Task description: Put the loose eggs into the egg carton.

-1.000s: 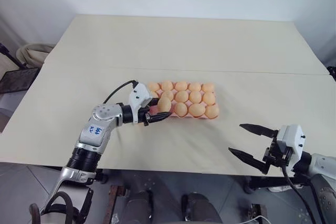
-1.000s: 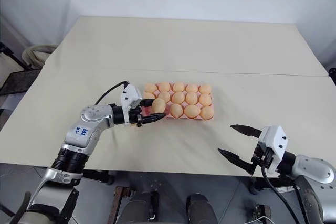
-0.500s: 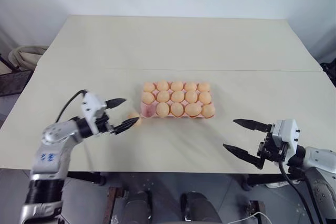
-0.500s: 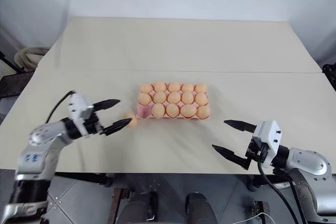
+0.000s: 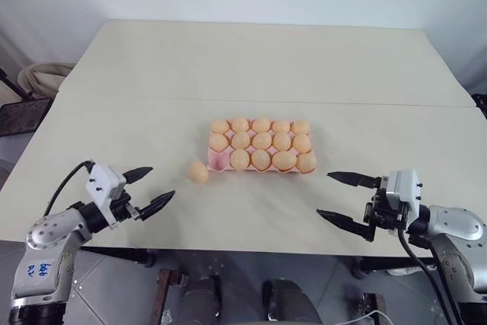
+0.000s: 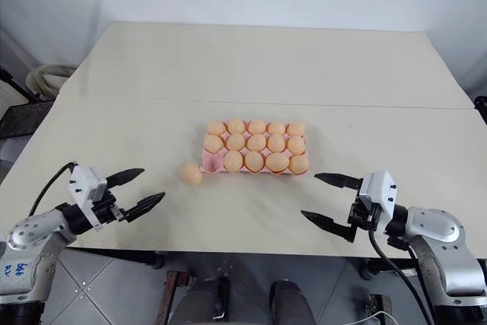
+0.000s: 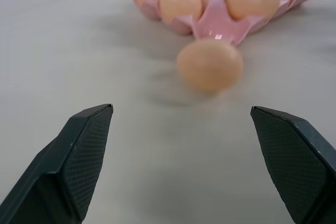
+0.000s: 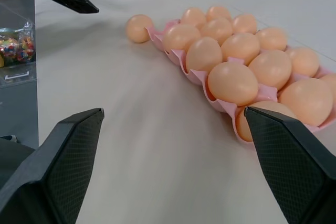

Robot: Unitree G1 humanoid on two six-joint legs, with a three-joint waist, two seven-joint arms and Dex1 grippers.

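The pink egg carton [image 5: 219, 162] lies mid-table, with eggs in every cup except the near-left corner one, which is bare. One loose egg [image 5: 198, 172] rests on the table just left of that corner, also seen as the egg [image 7: 210, 65] ahead of my left fingers. My left gripper [image 5: 163, 182] stands open and empty near the table's front left edge, pointing at the egg from a short way off. My right gripper [image 5: 323, 194] hangs open and empty at the front right, aimed toward the carton [image 8: 173, 59].
A seam [image 5: 380, 102] runs across the beige table behind the carton. The front edge [image 5: 251, 247] lies just under both grippers. A coiled basket [image 5: 42, 78] and a dark crate sit on the floor at the far left.
The left gripper opened and let go of the egg in the second cup from the left of the carton's near row. The egg now sits in the carton. The left arm drew back to the left.
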